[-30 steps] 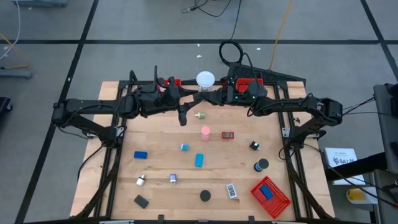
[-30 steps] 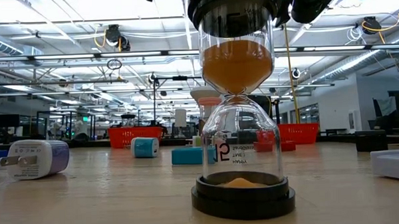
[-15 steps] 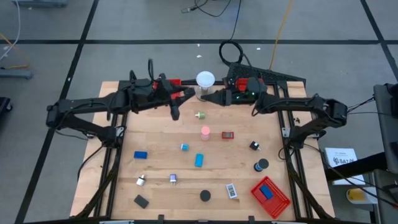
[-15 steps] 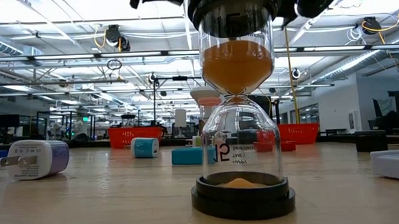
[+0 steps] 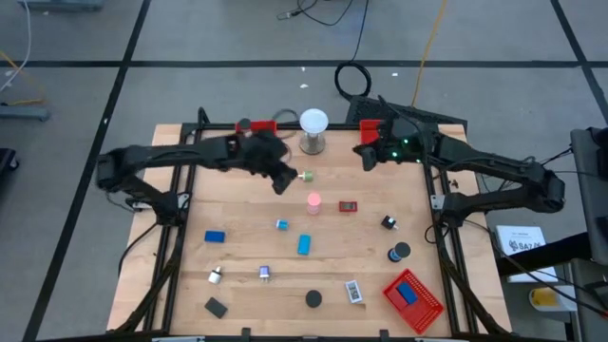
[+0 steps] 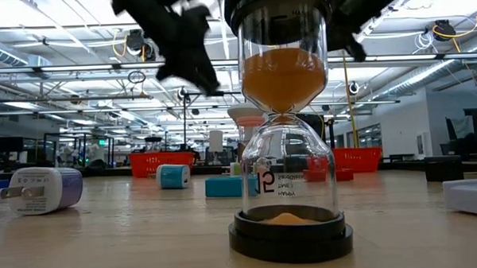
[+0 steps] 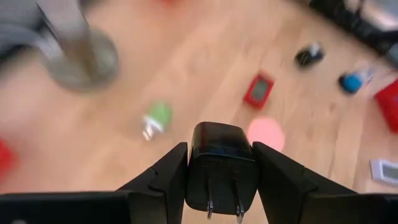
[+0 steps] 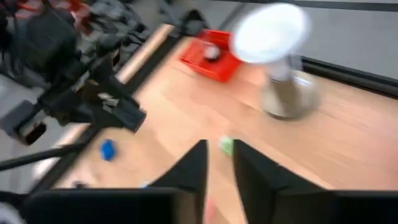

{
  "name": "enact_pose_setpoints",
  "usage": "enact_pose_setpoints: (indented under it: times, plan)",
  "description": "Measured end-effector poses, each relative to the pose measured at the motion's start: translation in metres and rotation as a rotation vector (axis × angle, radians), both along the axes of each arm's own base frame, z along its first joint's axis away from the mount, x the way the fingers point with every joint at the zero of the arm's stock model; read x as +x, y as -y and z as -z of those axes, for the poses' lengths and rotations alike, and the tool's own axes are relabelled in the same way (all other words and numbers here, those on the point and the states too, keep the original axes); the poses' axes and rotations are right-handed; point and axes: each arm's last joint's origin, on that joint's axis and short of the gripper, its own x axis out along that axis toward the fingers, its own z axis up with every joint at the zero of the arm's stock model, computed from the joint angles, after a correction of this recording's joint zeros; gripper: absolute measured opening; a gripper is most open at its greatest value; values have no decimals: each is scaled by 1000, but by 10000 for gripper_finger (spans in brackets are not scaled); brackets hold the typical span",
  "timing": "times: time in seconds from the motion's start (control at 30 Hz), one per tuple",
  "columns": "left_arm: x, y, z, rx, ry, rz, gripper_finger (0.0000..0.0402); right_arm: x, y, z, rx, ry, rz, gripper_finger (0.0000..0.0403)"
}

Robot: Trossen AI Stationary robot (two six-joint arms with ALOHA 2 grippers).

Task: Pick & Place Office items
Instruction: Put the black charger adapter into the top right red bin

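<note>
My left gripper (image 5: 281, 180) (image 7: 221, 152) is shut on a black plug adapter (image 7: 221, 163) and hangs above the table near a small green and silver item (image 5: 306, 176) and a pink disc (image 5: 313, 199). My right gripper (image 5: 364, 157) (image 8: 219, 152) holds nothing; its fingers stand a narrow gap apart, right of the white globe (image 5: 313, 123). Blue, red, black, white and silver items lie scattered on the wood, among them a red block (image 5: 348, 206), a blue block (image 5: 304, 245) and a white block (image 5: 353, 291). An hourglass (image 6: 287, 148) stands upright at the near edge. My left gripper pinches the black plug adapter by its two opposite side faces (image 7: 194, 168), one finger on each side. The fingers come from above, slanting down. The adapter is lifted clear of the table, its two metal prongs (image 7: 222, 208) pointing back toward the wrist.
One red mesh tray (image 5: 413, 296) sits at the near right corner with a blue item in it. Another (image 5: 380, 128) lies at the far edge under my right arm, and a third (image 8: 208, 56) shows left of the globe. Dark frame rails run along both table sides.
My right gripper has drawn back from beside the globe toward the table's right. My left arm has turned, and its gripper has come down lower, now showing in the low view, still shut on the black adapter.
</note>
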Motion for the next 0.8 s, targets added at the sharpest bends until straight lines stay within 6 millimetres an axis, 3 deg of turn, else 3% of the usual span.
enact_pose_setpoints:
  times: [0.13, 0.47, 0.67, 0.8]
  plan:
    - [18, -4, 37, -105, -110, -24, 157, -10, -6, 1, -41, -78, 47, 5]
    - [36, -17, 101, -224, -290, -143, 157, -11, -8, 2, -85, -115, 72, 10]
    - [39, -27, 121, -235, -325, -205, 157, -12, -7, 2, -107, -126, 82, 11]
    - [41, -28, 121, -237, -315, -213, 157, -12, -7, 2, -107, -126, 81, 11]
